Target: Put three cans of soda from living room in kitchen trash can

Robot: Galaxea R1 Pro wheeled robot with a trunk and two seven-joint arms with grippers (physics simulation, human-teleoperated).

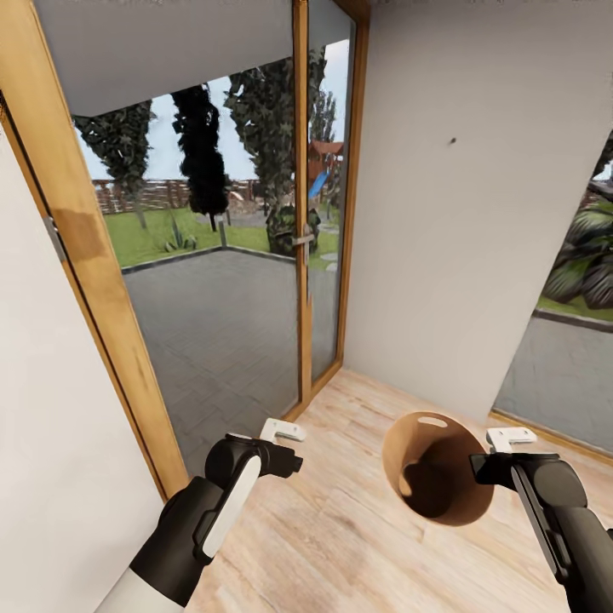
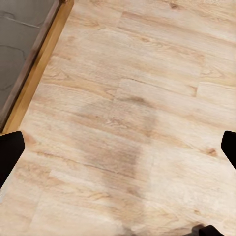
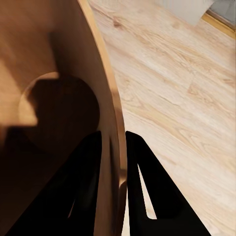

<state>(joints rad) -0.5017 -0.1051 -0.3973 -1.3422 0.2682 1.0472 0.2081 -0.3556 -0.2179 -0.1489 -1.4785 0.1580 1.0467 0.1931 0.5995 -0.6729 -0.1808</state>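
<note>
Beyond the robot, at the far left, a tall glass door (image 1: 213,255) in a light wooden frame (image 1: 68,247) looks out on grey paving, a lawn and dark trees. To its right stands a plain pale wall (image 1: 460,196), and at the far right edge another glazed opening (image 1: 570,340) shows more paving and leafy plants. Pale wooden floor (image 1: 358,528) runs underneath from the door to the near edge.

Near the right, the tash can (image 1: 436,466) hangs tipped above the floor, brown inside, its oval handle hole at the far side of the rim. The right gripper (image 3: 114,147) clamps the can's wall, one finger inside and one outside. The left gripper (image 1: 281,432), near the left, is spread wide and empty over bare floorboards.
</note>
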